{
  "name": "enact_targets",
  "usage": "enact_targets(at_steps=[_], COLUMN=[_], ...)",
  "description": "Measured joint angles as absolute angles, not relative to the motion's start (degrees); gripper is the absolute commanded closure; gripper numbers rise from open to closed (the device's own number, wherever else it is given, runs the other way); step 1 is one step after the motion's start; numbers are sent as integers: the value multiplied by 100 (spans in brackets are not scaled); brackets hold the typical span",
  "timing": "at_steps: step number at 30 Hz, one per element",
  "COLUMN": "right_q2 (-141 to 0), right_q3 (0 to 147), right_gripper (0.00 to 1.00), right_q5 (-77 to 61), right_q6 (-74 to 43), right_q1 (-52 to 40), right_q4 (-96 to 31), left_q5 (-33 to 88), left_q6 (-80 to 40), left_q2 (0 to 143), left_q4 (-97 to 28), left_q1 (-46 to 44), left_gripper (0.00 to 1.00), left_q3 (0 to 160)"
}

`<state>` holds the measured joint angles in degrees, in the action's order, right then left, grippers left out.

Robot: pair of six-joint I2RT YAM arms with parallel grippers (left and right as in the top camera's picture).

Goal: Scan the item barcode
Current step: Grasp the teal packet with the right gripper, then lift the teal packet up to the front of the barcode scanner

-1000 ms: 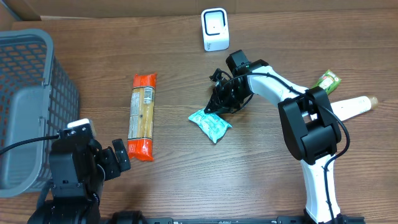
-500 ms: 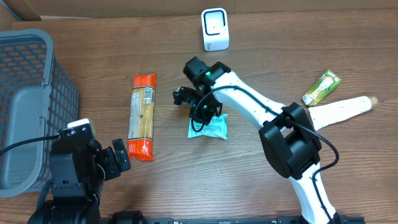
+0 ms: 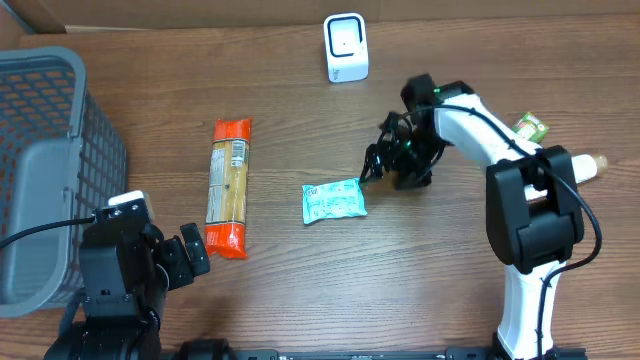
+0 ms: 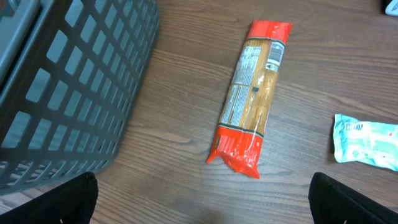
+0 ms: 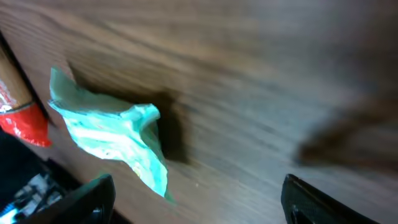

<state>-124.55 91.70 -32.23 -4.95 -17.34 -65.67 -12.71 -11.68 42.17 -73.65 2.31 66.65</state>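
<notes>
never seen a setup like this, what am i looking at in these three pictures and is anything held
A two-armed robot works at a wooden table. One picture looks down from above; the other two come from a camera on each wrist. The left tool and right tool are both open and hold nothing. On the table lie a grey basket, a pasta packet, a teal packet, a white scanner and a small green packet at the right.

Our right arm point(image 3: 475, 125) has white shells, black joints and thin black cables by its black right gripper point(image 5: 199, 186). Our left arm point(image 3: 120, 265) is blocky black, with a white-cased camera.
</notes>
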Motion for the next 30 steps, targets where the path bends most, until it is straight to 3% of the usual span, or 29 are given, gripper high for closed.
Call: enact_targets(at_steps=[1,7,9,10,11,12,16,18,21,24,27,30], right_q2=[-12372,-12283,-12283,-12283,-12283,-12287,-12287,-12296,-12228,-11778,-10630,-10409], right_q3=[8619,8158,8156,8152,8119,8090,8055,8088,8746,9126,9360,9380], right_gripper=[14,18,40,59,85,96,96,96,96,96,96,96], right_q5=[-3732,-4294,-4248,-4123,-3962,-3760,-3645,-3857,-4023,-3988,-3037,-1096], right_q6=[-886,-2154,-2443,-2613,-2827,-2995,-3148,-2547,-1361,-617,38,128], right_q1=[-1857,-2502,-2744,-2864,-2991,-3100,-3153,-3065,-2574,-2246,-2213,-2377], right_q4=[-5496,-4261,-4244,-4206,-4158,-4136,-3734,-3726,-5022,-5328,-5216,-4458], left_q5=[-1271,-1271,-1271,-1273,-1271,-1271,-1273,-1271,-1271,-1271,-1271,-1271], left_q6=[-1168,-1168,-1168,-1168,-1168,-1168,-1168,-1168,-1168,-1168,-1168,-1168], left_q2=[4217,4217,4217,4217,4217,4217,4217,4217,4217,4217,4217,4217], left_q4=[-7367,-7367,-7367,-7367,-7367,-7367,-7367,-7365,-7369,-7367,-7365,-7365], left_q1=[231,231,231,231,231,231,231,231,231,231,231,231], left_gripper=[1,0,0,0,0,1,1,0,0,0,0,0], left_q3=[6665,6665,6665,6665,6665,6665,6665,6665,6665,6665,6665,6665])
